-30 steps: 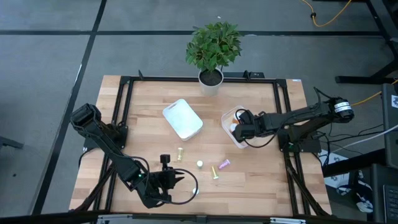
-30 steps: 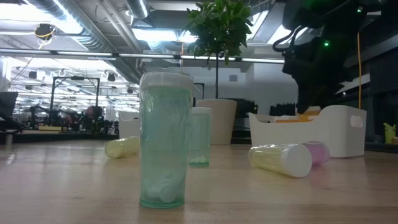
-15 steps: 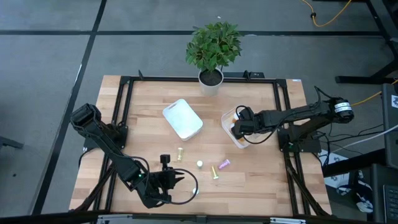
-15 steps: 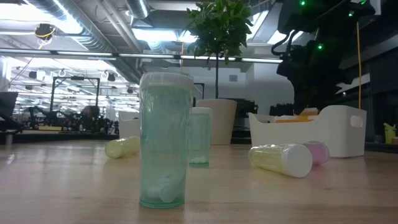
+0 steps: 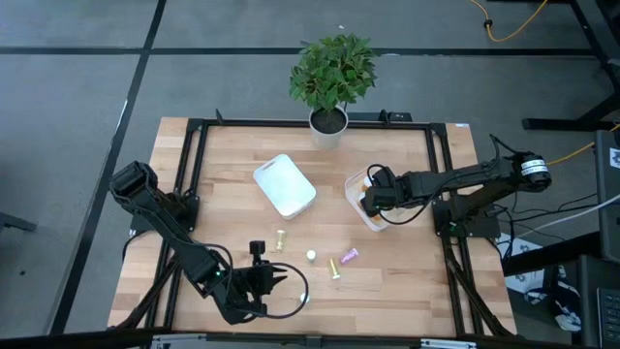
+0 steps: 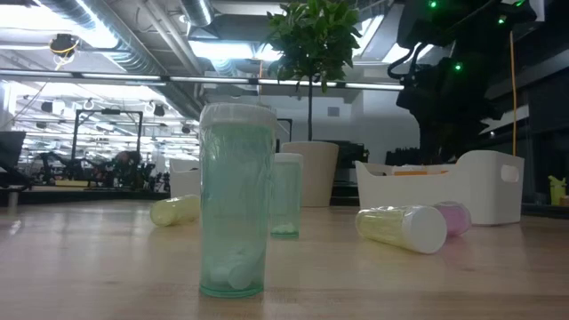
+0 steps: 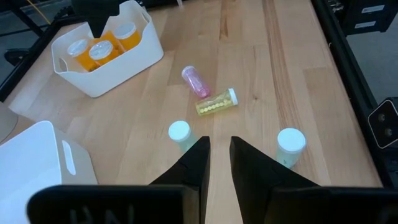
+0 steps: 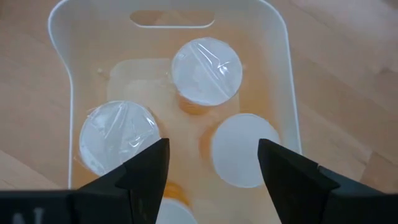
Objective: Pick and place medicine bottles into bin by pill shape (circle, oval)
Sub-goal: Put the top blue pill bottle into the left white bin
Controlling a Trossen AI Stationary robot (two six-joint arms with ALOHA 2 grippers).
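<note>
R gripper point(image 8: 211, 165) hangs over the right-hand bin point(image 5: 365, 202), fingers apart w/ nothing between them; likely just above the orange bottles point(image 8: 206, 70) standing caps-up inside, sorted there by pill shape. L gripper point(image 7: 216, 152) waits near the desk point(image 5: 407, 281) front edge, fingers nearly together, empty. Still loose on the desk: two teal bottles point(image 7: 180, 132) upright, yellow-green one point(image 7: 216, 104) and purple one point(image 7: 195, 81) lying touching, another yellow-green point(image 5: 280, 237) apart. The second bin point(image 5: 284, 184) sits mid-desk, by the plant point(image 5: 332, 73).
</note>
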